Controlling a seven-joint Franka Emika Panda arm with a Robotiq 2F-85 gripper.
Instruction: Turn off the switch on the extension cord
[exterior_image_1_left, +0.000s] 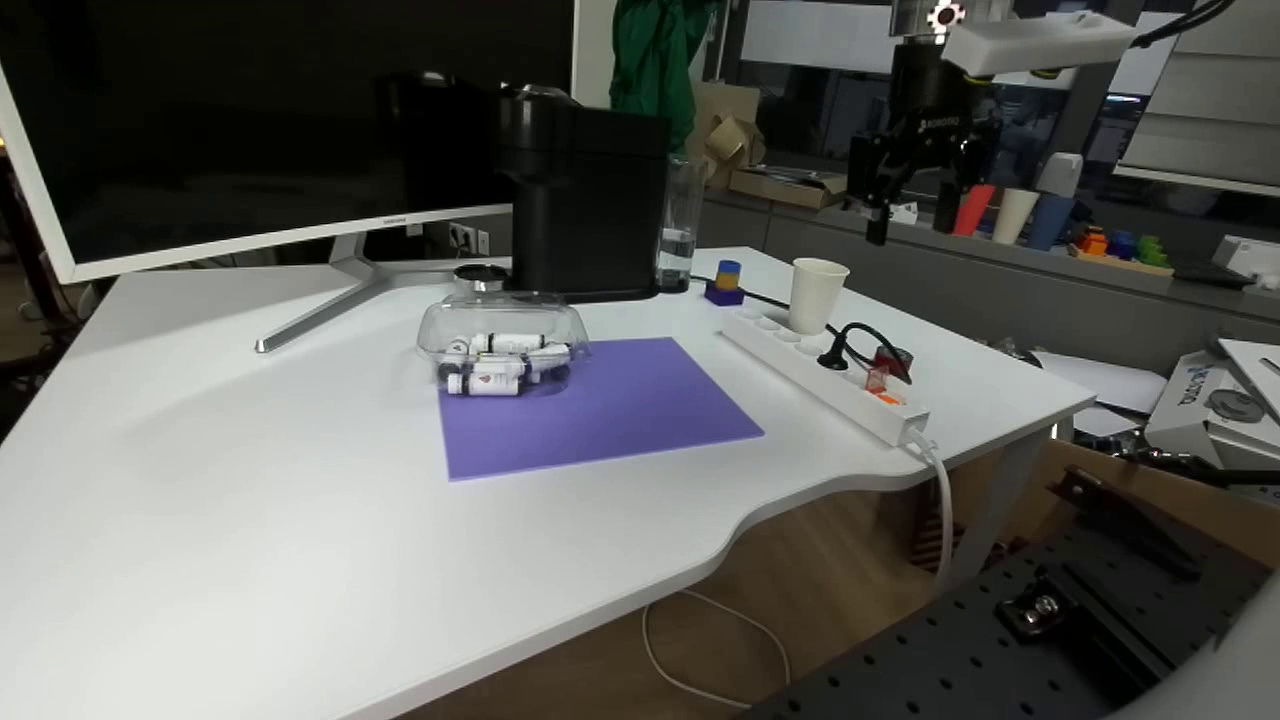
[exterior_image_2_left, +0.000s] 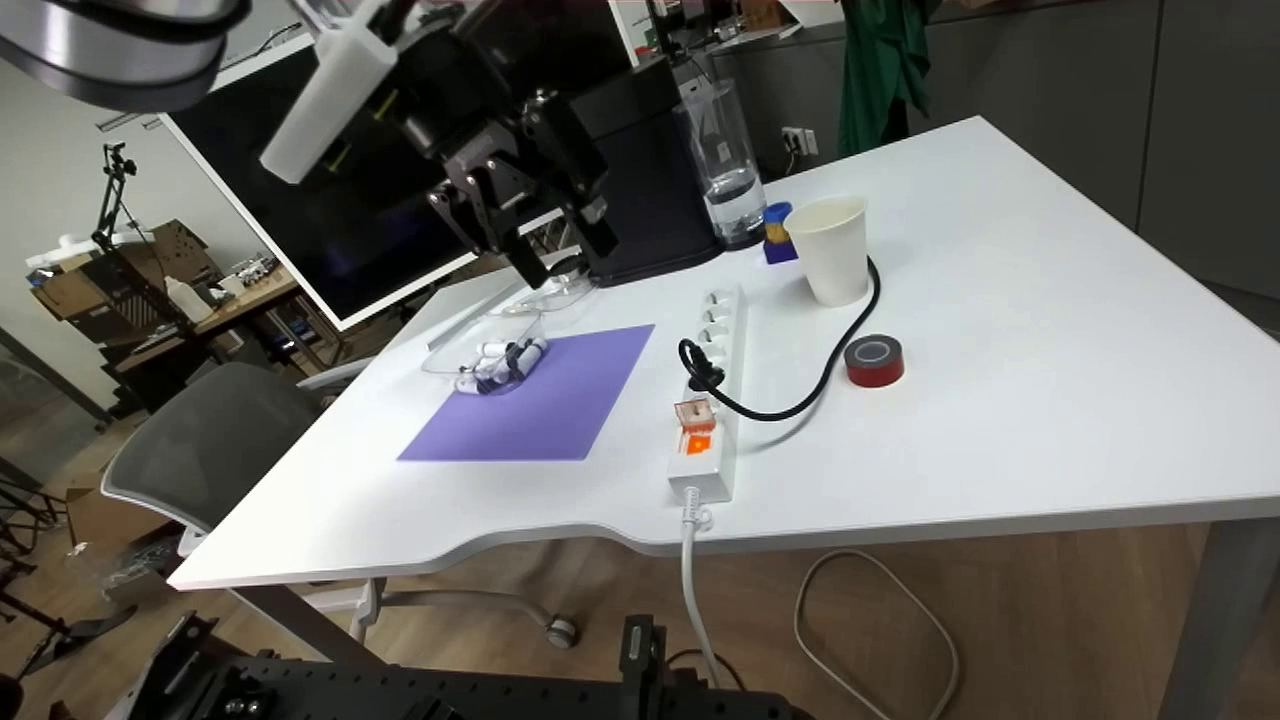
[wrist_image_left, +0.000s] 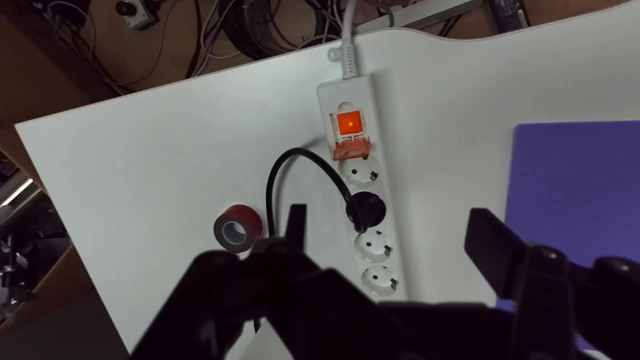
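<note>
The white extension cord strip lies on the table in both exterior views. It also shows in the wrist view, with its far end hidden behind my gripper. Its orange switch glows near the cable end and also shows in both exterior views. A clear red flip cover stands raised beside the switch, towards the sockets. My gripper is open and empty, high above the table, as both exterior views show. It is apart from the strip.
A black plug with a looping cable sits in the strip. A red tape roll and a paper cup stand beside it. A purple mat, a clear box of small bottles, a black machine and a monitor are also there.
</note>
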